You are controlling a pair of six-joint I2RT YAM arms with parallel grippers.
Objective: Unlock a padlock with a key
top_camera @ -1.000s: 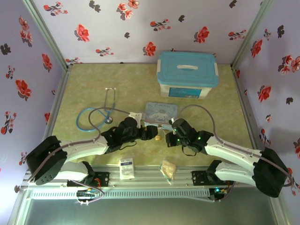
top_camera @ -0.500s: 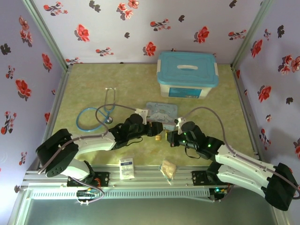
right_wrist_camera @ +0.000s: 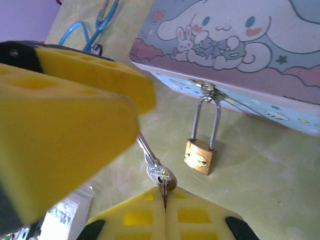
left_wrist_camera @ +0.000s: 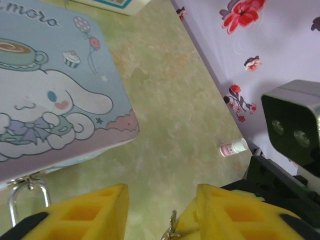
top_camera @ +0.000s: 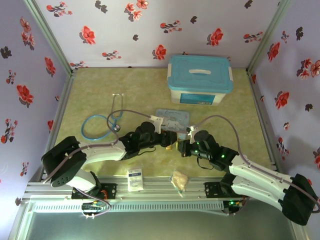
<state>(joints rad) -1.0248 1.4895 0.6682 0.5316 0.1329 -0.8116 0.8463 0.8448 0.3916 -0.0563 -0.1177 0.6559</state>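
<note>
Left hand (left_wrist_camera: 160,212) has nudged closer to the tin (right_wrist_camera: 235,30), spread open. Right hand (right_wrist_camera: 165,210) pinches the slim key (right_wrist_camera: 161,176) just beside the brass padlock (right_wrist_camera: 201,156), silver shackle hooked on the tin's clasp.

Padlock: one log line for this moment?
padlock: shackle closed, on tin clasp | key: in right end effector, not inserted | left end effector: open, near padlock

Glossy brass padlock (right_wrist_camera: 201,156), metal key (right_wrist_camera: 159,174)
</note>
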